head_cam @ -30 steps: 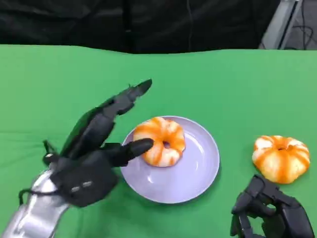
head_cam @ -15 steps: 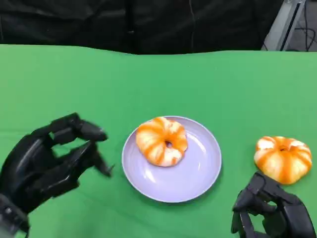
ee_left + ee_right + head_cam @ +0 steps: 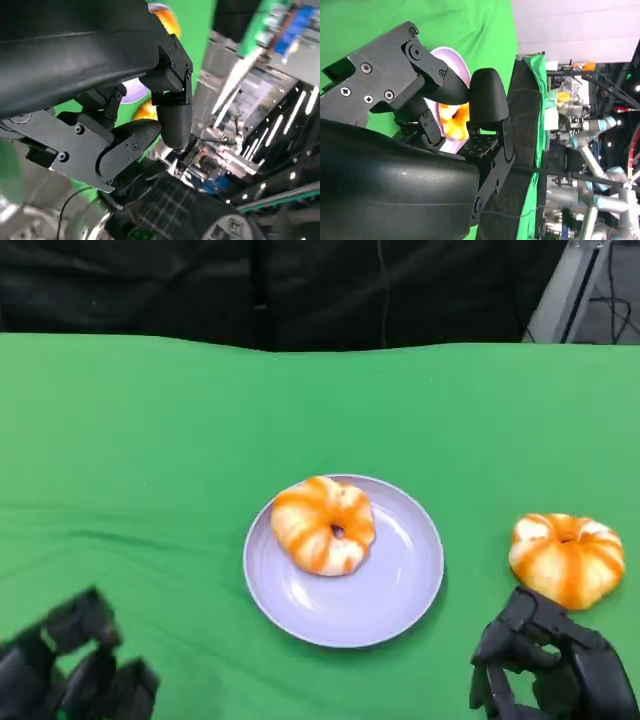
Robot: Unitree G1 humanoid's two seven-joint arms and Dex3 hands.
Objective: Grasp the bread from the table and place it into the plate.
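An orange-and-white ring-shaped bread (image 3: 323, 525) lies on the left half of the lilac plate (image 3: 390, 580) in the middle of the green table. A second bread of the same kind (image 3: 566, 558) sits on the cloth to the plate's right. My left hand (image 3: 70, 670) is low at the near left corner, well apart from the plate, fingers curled in and holding nothing. My right hand (image 3: 550, 670) rests near the front edge just below the second bread, fingers curled, without touching it. In the right wrist view the bread (image 3: 454, 120) and plate (image 3: 452, 57) show past the curled fingers (image 3: 487, 97).
The green cloth (image 3: 150, 440) covers the whole table, and a black backdrop hangs behind its far edge. A metal stand (image 3: 560, 290) rises at the far right corner.
My left hand has drawn back from the bread on the plate to the near left corner and curled its fingers. The bread stays on the plate. The right hand has not moved.
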